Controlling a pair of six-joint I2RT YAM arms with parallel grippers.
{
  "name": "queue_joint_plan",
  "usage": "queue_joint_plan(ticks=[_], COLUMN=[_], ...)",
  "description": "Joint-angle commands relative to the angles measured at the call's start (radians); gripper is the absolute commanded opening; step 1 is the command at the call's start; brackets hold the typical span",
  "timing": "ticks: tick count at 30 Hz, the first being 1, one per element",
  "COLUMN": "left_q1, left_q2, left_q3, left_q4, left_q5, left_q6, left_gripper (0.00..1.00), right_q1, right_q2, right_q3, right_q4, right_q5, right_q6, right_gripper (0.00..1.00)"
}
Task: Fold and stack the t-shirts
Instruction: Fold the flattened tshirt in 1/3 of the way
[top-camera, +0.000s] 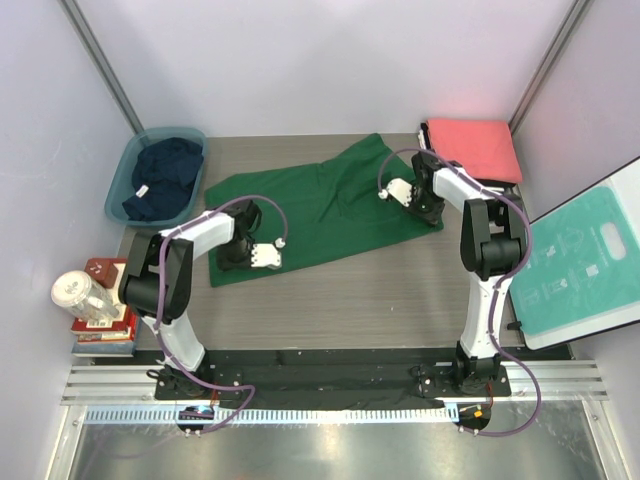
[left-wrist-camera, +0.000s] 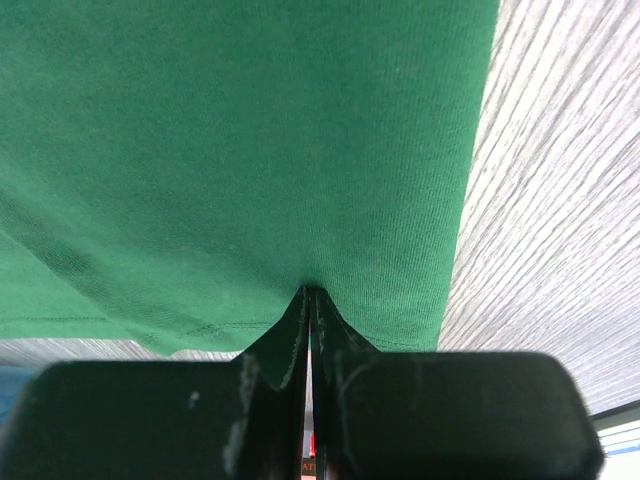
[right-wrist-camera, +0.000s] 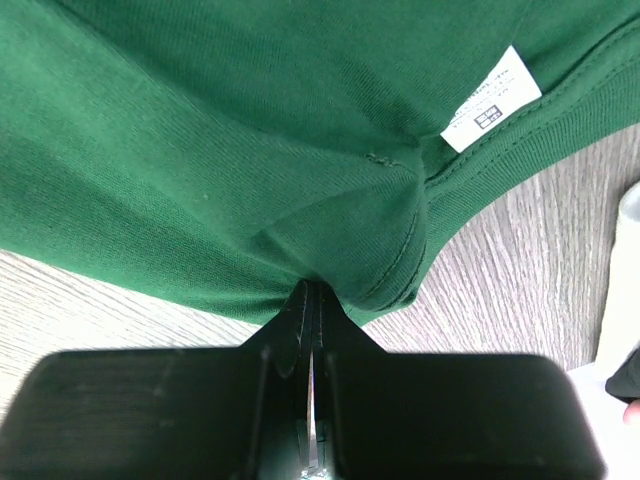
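On the grey table (top-camera: 350, 300) lies the green tee (top-camera: 320, 205). The left gripper (left-wrist-camera: 309, 300) pinches its edge at 8 o'clock, the right gripper (right-wrist-camera: 311, 292) at 3 o'clock, jaws fully closed; cloth hides the tips.

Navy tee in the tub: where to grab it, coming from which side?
Likely a raised fold at the middle of the navy tee, jaws coming straight down. It lies crumpled inside the teal tub, whose walls block any side approach, and no flat hem shows.
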Motion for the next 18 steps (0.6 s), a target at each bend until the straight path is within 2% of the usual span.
queue_joint_plan(ticks=[1, 18], left_q1=[0.002, -0.058], left_q2=[0.026, -0.242], left_q3=[-0.069, -0.382], left_q4=[0.047, 0.085], left_q5=[0.03, 0.077], left_q6=[0.003, -0.02], left_gripper=[0.0, 0.0], right_q1=[-0.013, -0.016], right_q2=[0.012, -0.281], right_q3=[-0.082, -0.494], right_q4=[0.035, 0.038], right_q5=[-0.004, -0.041], right_q6=[0.003, 0.076], right_gripper=[0.01, 0.01])
